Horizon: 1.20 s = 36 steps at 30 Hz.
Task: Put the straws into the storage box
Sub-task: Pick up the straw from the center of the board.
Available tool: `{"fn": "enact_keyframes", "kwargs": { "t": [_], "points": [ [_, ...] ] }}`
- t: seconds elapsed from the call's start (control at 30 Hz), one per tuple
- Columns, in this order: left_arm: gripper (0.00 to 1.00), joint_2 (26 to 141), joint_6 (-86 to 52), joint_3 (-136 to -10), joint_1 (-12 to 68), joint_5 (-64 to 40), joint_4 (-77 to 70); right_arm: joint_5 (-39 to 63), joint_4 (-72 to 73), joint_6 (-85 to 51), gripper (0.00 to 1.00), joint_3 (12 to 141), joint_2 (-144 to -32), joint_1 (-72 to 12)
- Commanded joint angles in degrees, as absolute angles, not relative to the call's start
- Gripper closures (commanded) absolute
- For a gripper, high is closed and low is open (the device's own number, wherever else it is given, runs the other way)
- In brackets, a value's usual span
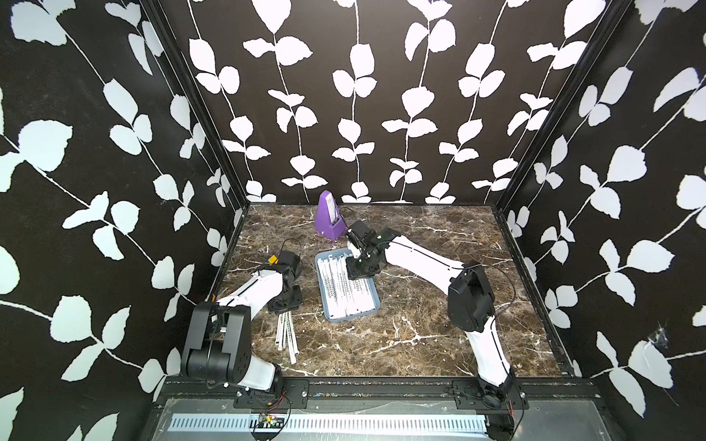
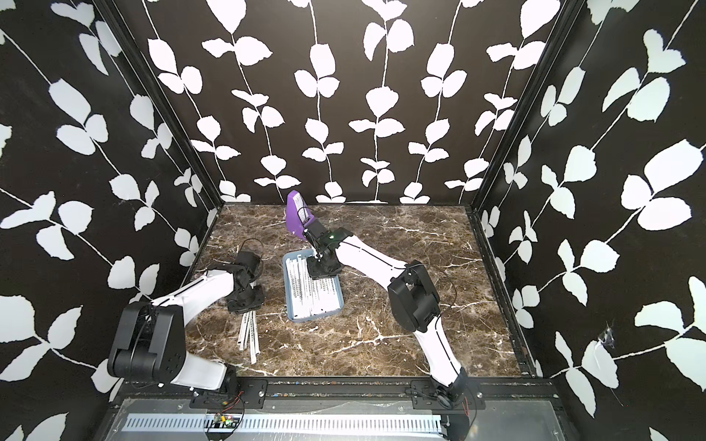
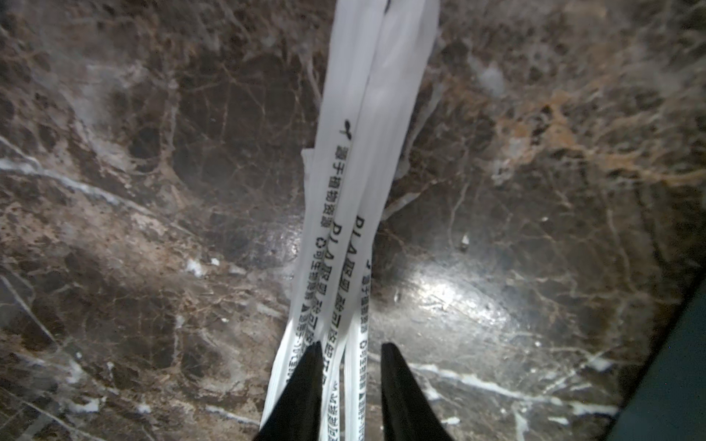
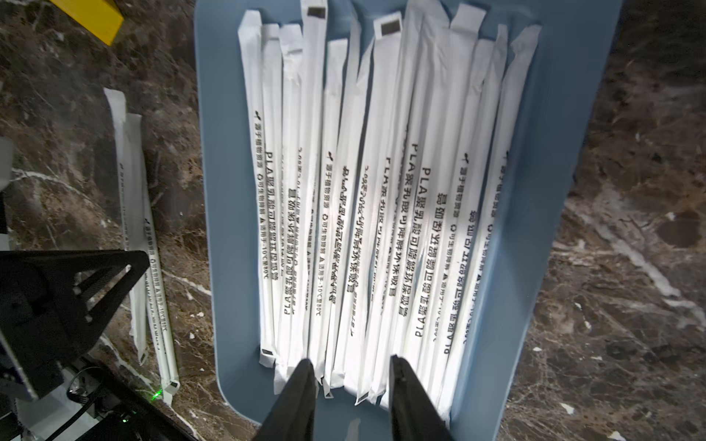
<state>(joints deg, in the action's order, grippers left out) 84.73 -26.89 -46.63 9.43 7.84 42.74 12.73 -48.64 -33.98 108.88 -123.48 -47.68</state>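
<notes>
Remote rig, mid-task: most straws [image 4: 382, 191] lie side by side in the box [image 4: 221, 191], which sits mid-table [image 1: 401, 343]. A small bunch of loose straws [image 1: 286, 336] lies on the table near the box, on my left arm's side and apart from its rim.

My left tool [image 3: 349, 347] is low over the middle of that bunch. In the left wrist view its fingers [image 3: 301, 382] stand apart with a couple of wrappers running between them. One finger is against the paper and a sliver of bare table shows beside the other. I read it as spread, not yet pinching.

My right tool [image 4: 351, 361] hangs over the far end of the box, jaws spread and empty, above the packed row.

The step in hand, as I judge it, is the pick of the bunch left outside. The next move calls for closing the left tool squarely on the flat wrappers and lifting them level. Then they go over the low rim and lie lengthways with the rest. I would pull the right arm back first, since it sits over the landing spot. The thin wrappers look slippery, so one may slide out of the pinch.
</notes>
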Motion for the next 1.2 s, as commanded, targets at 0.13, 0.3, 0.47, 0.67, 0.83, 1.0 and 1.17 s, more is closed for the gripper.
{"fn": "enact_keyframes", "kwargs": {
  "t": [0.13, 0.3, 0.47, 0.67, 0.83, 1.0, 1.17],
  "points": [
    [0.75, 86.37, -24.84, -46.49, 9.04, 9.13, 42.27, 12.82, -45.8, -33.05, 0.66, 105.91, -119.18, -47.33],
    [0.78, 86.44, -23.69, -46.34, 9.05, 8.93, 41.46, 12.92, -45.64, -33.02, 0.66, 106.17, -119.34, -47.42],
    [0.88, 85.81, -23.1, -47.48, 9.05, 6.93, 41.65, 12.75, -45.7, -33.13, 0.66, 106.09, -119.29, -47.37],
    [0.91, 84.47, -22.86, -49.19, 9.04, 6.94, 43.37, 13.11, -45.84, -33.22, 0.66, 106.41, -119.78, -47.37],
    [0.96, 83.5, -22.81, -50.33, 9.05, 6.16, 44.74, 13.44, -46.06, -33.31, 0.66, 107.22, -120.23, -47.36],
    [0.98, 78.79, -24.37, -54.7, 9.54, 4.08, 47.78, 12.38, -47.09, -33.13, 0.67, 107.33, -119.75, -47.12],
    [0.98, 78.35, -27.93, -61.27, 16.15, 2.62, 46.86, 13.09, -45.48, -34.6, 0.67, 105.47, -118.34, -45.58]
  ]
}}
